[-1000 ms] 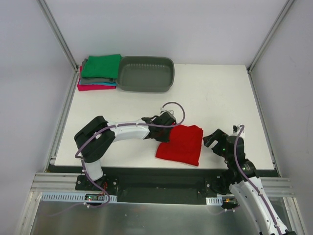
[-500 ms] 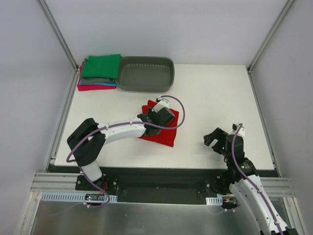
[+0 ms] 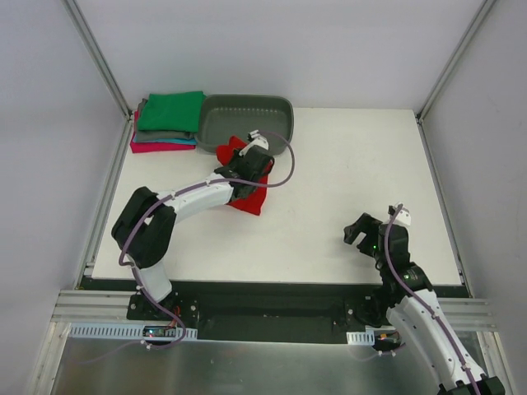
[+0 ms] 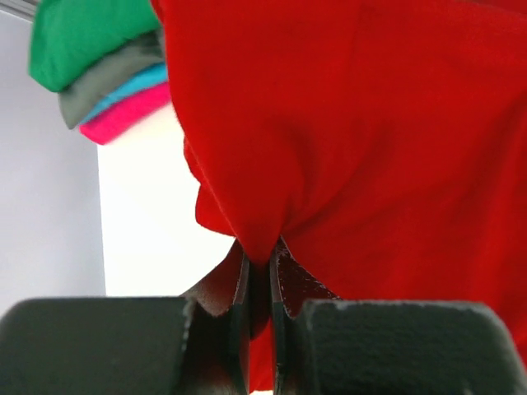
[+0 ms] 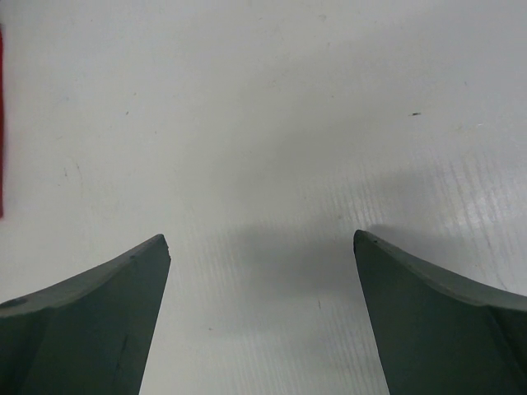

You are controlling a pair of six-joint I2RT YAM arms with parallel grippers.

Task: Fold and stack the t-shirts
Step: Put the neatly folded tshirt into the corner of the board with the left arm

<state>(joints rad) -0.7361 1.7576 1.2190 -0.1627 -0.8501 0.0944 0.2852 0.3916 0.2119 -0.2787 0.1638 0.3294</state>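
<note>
Red t-shirt (image 4: 370,123) is clamped btwn L gripper (image 4: 259,257) fingers, folded stack (image 4: 99,74) seen beyond them; R gripper (image 5: 262,240) fingers are held wide apart above table (image 5: 288,99)

White table (image 3: 354,164): folded t-shirt stack (image 3: 169,123) at far-left corner, grey tub (image 3: 247,119) just beside it

One red t-shirt (image 4: 370,123), four folded t-shirts (image 3: 169,115) in a stack, one grey tub (image 3: 247,122), one worktop (image 3: 354,164), two grippers, left gripper (image 4: 259,271), right gripper (image 5: 262,247)
</note>
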